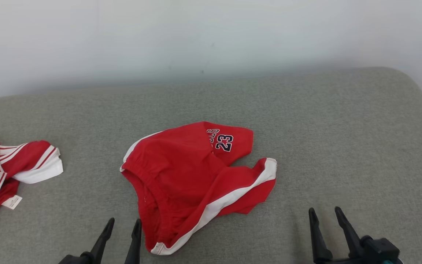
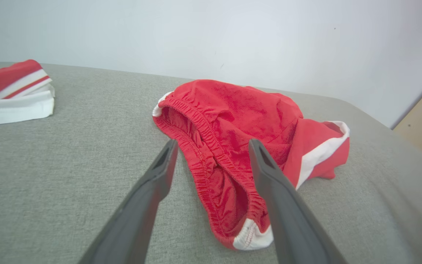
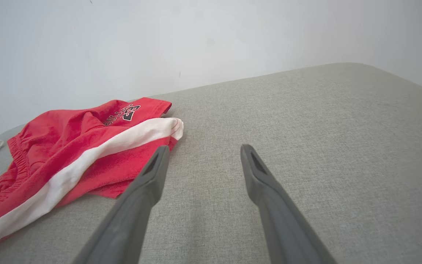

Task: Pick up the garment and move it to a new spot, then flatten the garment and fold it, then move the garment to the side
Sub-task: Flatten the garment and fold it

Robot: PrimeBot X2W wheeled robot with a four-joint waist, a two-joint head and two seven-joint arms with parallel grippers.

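Garment, a pair of red shorts with a white side stripe, lies crumpled at the centre of the head view on the grey cushion. The lettering beside its "23" folds under and cannot be read. A second red-and-white piece is cut off by the left edge. Both arms are cropped at the bottom edge. The left gripper stands spread and empty at lower left, its inner finger just beside the waistband end; it is well above the cloth and does not touch it. The right gripper, also spread and empty, sits at lower right, apart from the hem.
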